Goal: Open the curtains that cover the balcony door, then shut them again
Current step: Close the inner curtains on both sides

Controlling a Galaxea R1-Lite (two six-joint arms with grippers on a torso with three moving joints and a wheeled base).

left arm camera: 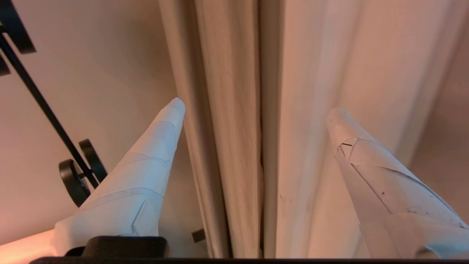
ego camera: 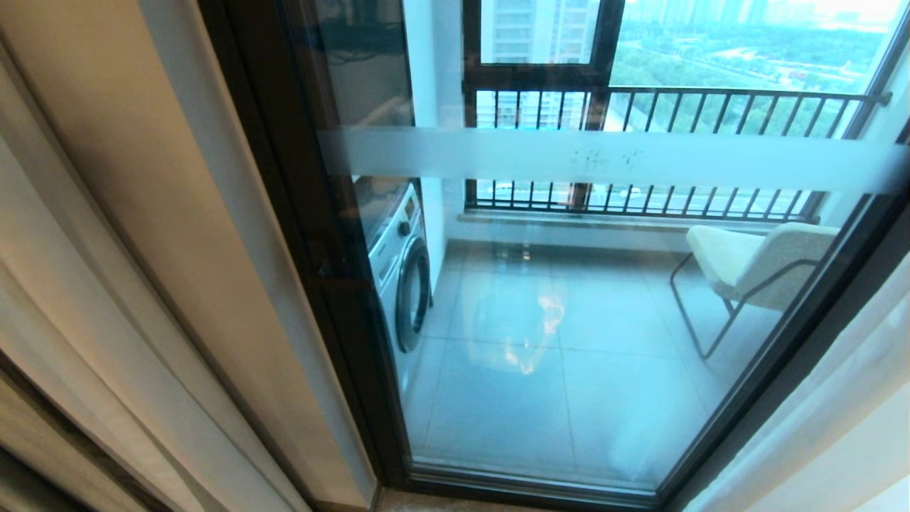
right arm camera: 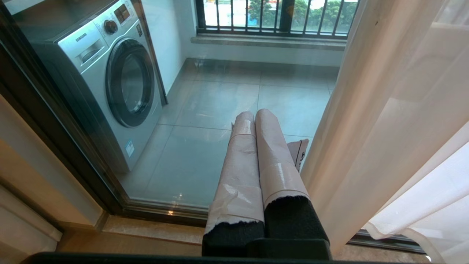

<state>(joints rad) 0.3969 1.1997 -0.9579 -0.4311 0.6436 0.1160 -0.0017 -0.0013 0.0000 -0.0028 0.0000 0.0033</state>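
left hand [left arm camera: 255,104] spread, curtains [left arm camera: 234,128] fold between fingers | right hand [right arm camera: 254,117] pressed together, near balcony door [right arm camera: 66,121] glass

curtains [right arm camera: 395,121]: sheer white cloth, soft folds; cream, matt and denser at the left
balcony door [ego camera: 569,320]: glossy glass, frosted band, dark metal frame
washing machine [right arm camera: 110,80]: smooth silver casing, glossy door
floor [right arm camera: 220,110]: shiny grey tiles
right gripper [right arm camera: 254,115]: fingers wrapped in shiny tape
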